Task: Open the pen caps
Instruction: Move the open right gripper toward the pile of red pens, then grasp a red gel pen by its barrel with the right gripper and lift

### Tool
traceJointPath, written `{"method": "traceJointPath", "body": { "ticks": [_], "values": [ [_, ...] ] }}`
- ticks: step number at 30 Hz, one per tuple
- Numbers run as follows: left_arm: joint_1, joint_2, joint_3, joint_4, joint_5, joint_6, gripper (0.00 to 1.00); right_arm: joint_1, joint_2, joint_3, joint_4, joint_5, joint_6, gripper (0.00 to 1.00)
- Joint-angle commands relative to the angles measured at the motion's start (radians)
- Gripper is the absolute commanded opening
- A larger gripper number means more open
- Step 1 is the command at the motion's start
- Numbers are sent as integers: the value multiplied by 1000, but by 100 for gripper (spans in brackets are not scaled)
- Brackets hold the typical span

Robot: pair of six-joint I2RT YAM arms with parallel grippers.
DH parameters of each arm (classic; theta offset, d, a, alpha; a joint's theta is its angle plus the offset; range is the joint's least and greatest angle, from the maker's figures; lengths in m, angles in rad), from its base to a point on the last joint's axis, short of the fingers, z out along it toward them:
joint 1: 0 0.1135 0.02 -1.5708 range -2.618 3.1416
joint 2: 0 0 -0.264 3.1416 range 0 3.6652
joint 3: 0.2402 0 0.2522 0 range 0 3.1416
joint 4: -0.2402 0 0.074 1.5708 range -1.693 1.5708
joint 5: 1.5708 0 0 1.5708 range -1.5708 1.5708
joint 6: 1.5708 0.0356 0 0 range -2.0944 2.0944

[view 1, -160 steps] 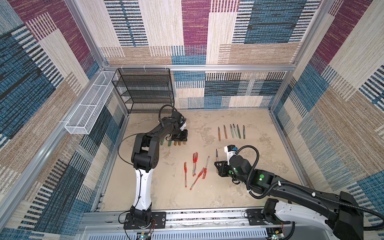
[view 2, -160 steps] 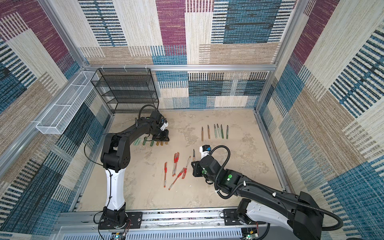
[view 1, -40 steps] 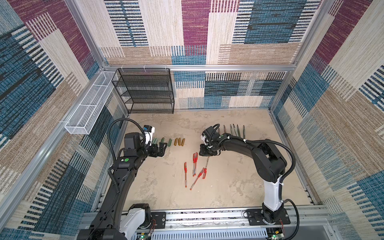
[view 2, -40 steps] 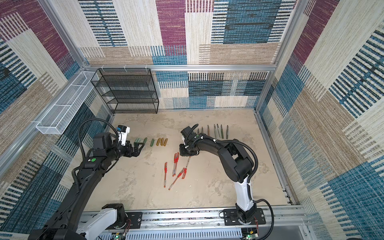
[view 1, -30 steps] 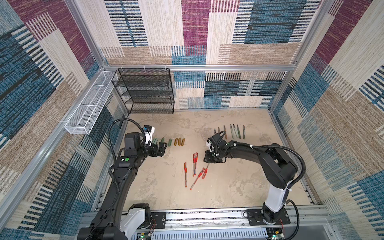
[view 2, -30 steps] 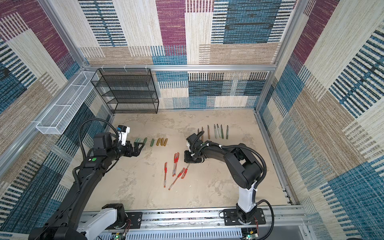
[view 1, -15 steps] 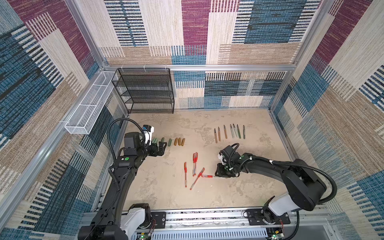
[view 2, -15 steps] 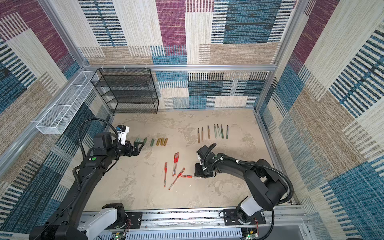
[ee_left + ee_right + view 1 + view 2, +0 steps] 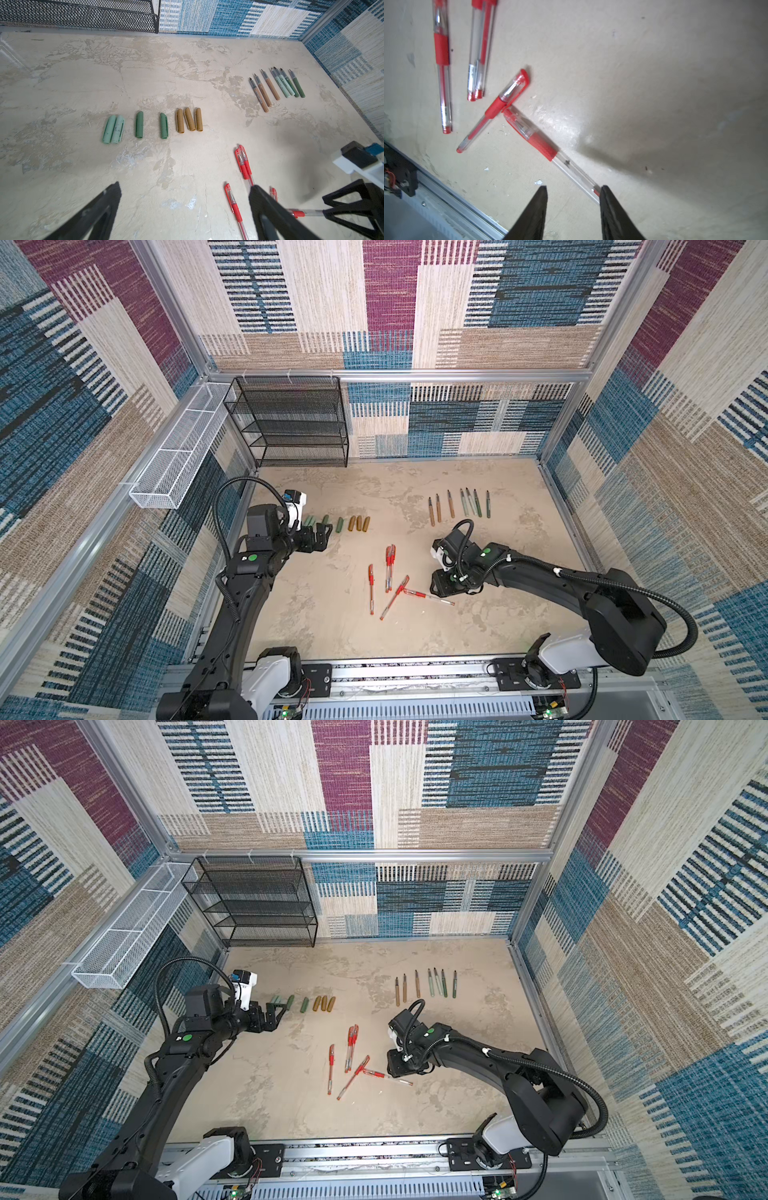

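Several pulled-off pen caps lie in a row at the back left: two pale mint [image 9: 113, 129], two dark green [image 9: 139, 124] and three gold-brown [image 9: 189, 122]. My left gripper [image 9: 185, 187] hovers open just in front of this row [image 9: 340, 524], with nothing between its fingers. Several red pens [image 9: 389, 568] lie mid-table, their caps on. One red pen [image 9: 533, 137] lies slanted on the table, its cap [image 9: 517, 121] touching another pen. My right gripper [image 9: 573, 188] stands open low over this pen's tail end, which lies against one fingertip [image 9: 604, 191].
Uncapped marker barrels [image 9: 457, 506] lie in a row at the back right. A black mesh shelf [image 9: 291, 423] stands at the back left, with a white wire basket [image 9: 183, 448] on the left wall. The arms' metal rail [image 9: 395, 672] runs along the front edge.
My right gripper has come from the middle toward the front right, dragging one red pen out of the cluster, and its jaws have opened off that pen. The left arm has risen away from the caps and opened its gripper.
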Motion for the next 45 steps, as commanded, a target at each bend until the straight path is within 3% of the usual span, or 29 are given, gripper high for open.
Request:
{"method": "traceJointPath", "body": {
  "ticks": [1,16,31,37,45],
  "values": [
    [3,3,2,25,15,-10,100,32,9,0,26,59,-89,52],
    [3,4,9,19,16,-10,100,121,155,43,35,145,-108,44],
    [2,10,3,31,26,-19,100,120,158,7,-23,238,17,9],
    [3,11,15,31,108,-54,99,119,111,48,30,216,71,3],
    [-1,7,-3,82,271,-158,97,130,-14,98,318,167,169,3]
  ]
}}
